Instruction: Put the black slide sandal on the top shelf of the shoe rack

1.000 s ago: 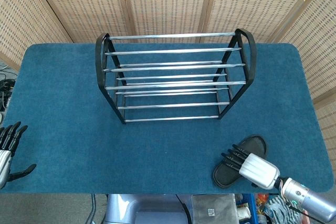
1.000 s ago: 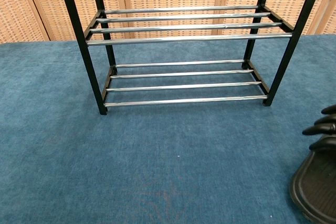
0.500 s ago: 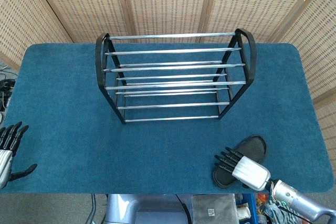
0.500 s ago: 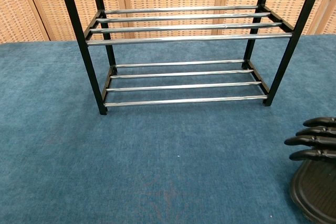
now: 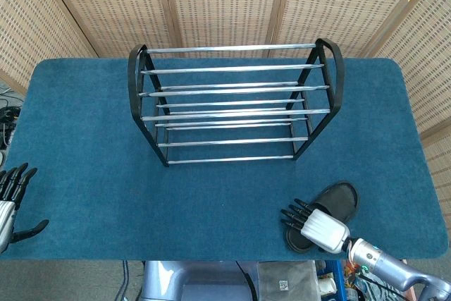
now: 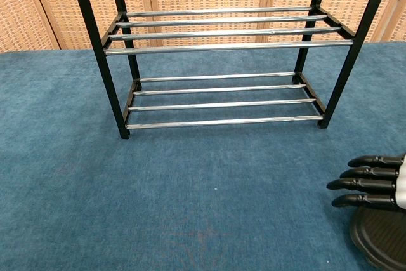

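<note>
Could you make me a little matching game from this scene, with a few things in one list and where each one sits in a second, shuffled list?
Things:
1. black slide sandal
2. black-framed shoe rack with chrome bars
3. robot's left hand
4. robot's right hand

Places:
A. at the near left edge of the blue table, fingers spread, holding nothing
B. standing in the far middle of the table, shelves bare
C. flat on the table near the near right corner
D. above the near end of the sandal, fingers stretched out

Pairs: 1-C, 2-B, 3-A, 4-D
</note>
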You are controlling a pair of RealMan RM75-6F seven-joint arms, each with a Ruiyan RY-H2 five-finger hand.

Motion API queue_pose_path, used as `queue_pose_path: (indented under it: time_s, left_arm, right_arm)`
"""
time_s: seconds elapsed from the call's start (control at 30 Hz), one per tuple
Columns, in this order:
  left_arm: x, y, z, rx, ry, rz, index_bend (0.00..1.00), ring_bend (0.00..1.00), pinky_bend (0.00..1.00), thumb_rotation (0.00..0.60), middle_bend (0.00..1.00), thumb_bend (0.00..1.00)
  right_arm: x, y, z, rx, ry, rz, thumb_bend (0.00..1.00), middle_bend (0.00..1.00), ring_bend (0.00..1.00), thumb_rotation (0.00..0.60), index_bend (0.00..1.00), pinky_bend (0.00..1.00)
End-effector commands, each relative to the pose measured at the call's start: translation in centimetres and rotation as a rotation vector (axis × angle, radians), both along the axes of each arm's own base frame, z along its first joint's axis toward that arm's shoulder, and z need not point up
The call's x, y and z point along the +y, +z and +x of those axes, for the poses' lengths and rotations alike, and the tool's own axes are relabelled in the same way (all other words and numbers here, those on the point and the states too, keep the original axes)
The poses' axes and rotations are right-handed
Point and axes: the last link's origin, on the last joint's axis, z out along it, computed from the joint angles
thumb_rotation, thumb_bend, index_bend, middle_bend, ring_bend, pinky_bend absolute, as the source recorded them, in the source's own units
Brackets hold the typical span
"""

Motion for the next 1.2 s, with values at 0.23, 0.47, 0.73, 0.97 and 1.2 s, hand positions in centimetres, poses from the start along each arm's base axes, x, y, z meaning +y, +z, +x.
queue_pose_path:
  time_s: [0.23,0.47,0.73,0.97,1.2]
  left_arm:
    - [0.0,-0.1,0.0,0.002,0.002,-0.002,0.00,0.00,0.00,0.600,0.00,0.18]
    - [0.1,0.0,-0.1,0.000,0.005,-0.004,0.00,0.00,0.00,0.600,0.00,0.18]
    - [0.2,0.0,-0.1,-0.003,0.005,-0.005,0.00,0.00,0.00,0.600,0.00,0.18]
    - [0.2,-0.1,0.0,-0.002,0.005,-0.006,0.00,0.00,0.00,0.600,0.00,0.18]
    - [0.2,-0.2,0.0,0.002,0.004,-0.012,0.00,0.00,0.00,0.600,0.00,0.18]
  right_arm:
    - [-0.6,-1.0,1.4,0.024,-0.013,0.019,0.00,0.01,0.00,0.600,0.00,0.00]
    - [-0.6,-1.8,2.2,0.024,0.013,0.035,0.15,0.31,0.26,0.600,0.26,0.25]
    - [0.1,-1.8,2.6,-0.017,0.056,0.053,0.65,0.51,0.42,0.600,0.49,0.42]
    - [0.6,-0.4,3.2,-0.055,0.175,0.034,0.72,0.53,0.42,0.600,0.50,0.42]
    - [1.5,1.6,4.0,-0.036,0.357,0.017,0.75,0.52,0.42,0.600,0.50,0.42]
